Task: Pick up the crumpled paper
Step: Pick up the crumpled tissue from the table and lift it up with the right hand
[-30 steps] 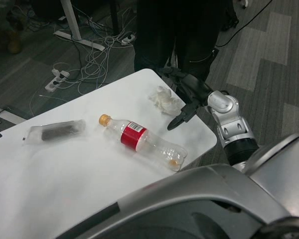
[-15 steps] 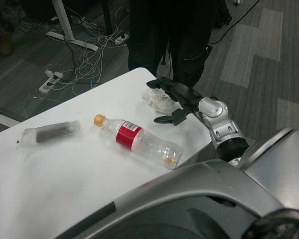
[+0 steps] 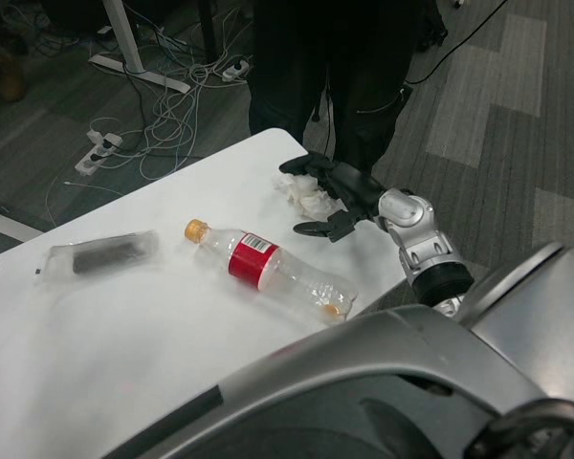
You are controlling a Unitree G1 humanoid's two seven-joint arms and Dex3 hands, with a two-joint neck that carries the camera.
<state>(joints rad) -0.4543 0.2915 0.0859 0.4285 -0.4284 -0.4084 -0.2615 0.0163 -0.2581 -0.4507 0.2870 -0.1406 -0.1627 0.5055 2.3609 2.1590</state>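
The crumpled paper (image 3: 304, 192), a white wad, is seen lying on the white table (image 3: 124, 335) near its far right corner. The right hand (image 3: 337, 196) is reached over it from the right, with the silver forearm (image 3: 419, 247) angled up from the lower right past the table edge. The upper fingers (image 3: 311, 163) are laid across the far side of the wad, while a lower finger (image 3: 314, 229) is stretched out along the table on the near side, so the paper is bracketed by a spread hand. Whether the paper is actually gripped cannot be told. The left hand is not shown.

A clear plastic bottle (image 3: 268, 271) with a red label and orange cap is laid on its side in the middle of the table. A clear pouch (image 3: 98, 255) with a dark object inside is laid well to the left. A person's dark trouser legs (image 3: 325, 76) are seen just beyond the table.
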